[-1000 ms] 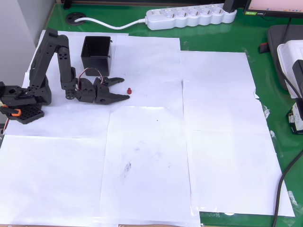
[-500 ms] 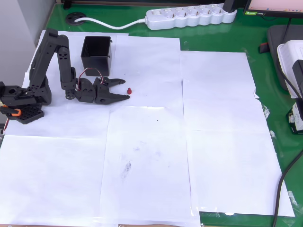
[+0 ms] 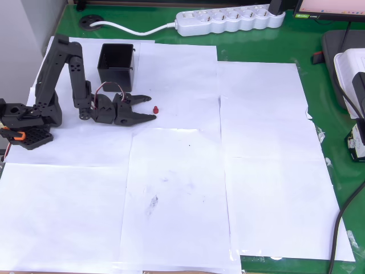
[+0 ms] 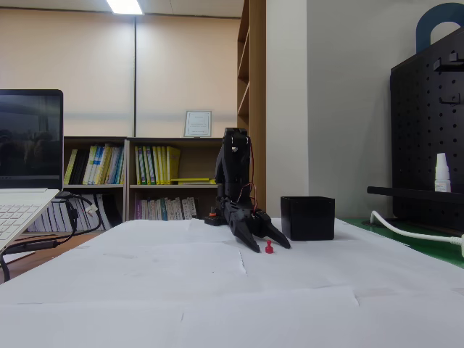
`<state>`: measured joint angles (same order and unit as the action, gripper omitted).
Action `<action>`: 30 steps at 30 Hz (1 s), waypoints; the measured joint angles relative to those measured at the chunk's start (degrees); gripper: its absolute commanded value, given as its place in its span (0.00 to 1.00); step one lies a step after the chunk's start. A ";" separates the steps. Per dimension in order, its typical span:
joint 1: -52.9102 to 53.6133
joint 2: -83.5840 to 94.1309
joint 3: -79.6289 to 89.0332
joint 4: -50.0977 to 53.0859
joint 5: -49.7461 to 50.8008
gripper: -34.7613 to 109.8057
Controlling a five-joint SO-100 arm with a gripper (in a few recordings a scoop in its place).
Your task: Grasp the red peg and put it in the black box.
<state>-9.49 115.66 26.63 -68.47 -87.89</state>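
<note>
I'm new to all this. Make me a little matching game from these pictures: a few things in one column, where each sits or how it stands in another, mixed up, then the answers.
Things:
1. red peg
2. black box
3. gripper
4. power strip

Descriptions, by the overhead view:
A. on the green table at the top edge
B. open, low over the paper
C. upright on the paper, above the gripper in the picture
D. on the paper between the two fingertips

Pairs: 1-D, 2-C, 3-B, 4-A

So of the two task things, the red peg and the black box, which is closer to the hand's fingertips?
The red peg, lying just off the open hand's tips; the black box stands farther back.
</note>
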 measured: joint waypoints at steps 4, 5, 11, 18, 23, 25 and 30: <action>-0.53 -0.09 1.05 1.05 0.00 0.44; -0.53 -0.18 1.05 1.05 0.00 0.44; -0.53 0.00 1.05 0.88 0.00 0.44; -0.53 0.00 1.05 0.88 0.00 0.31; -0.79 0.00 1.05 0.88 0.26 0.24; -0.97 0.00 1.05 0.88 -0.53 0.24; -0.97 0.35 1.05 0.88 -0.79 0.24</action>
<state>-10.46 116.02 27.69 -67.59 -88.68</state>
